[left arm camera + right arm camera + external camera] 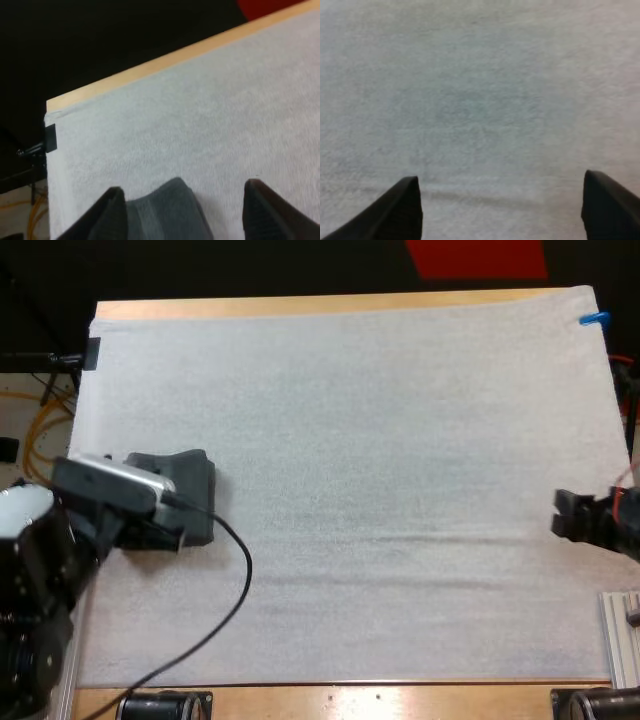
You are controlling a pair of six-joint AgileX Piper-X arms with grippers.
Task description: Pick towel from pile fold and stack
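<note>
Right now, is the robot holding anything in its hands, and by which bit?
Nothing is held. The left gripper stands open over the towel without pressing it; the right gripper is open over the mat.

Left hand (184,189) — fingers apart; right hand (501,177) likewise

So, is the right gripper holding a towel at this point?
No: in the right wrist view the right gripper stands open, with just bare white mat between and beneath its fingers.
</note>
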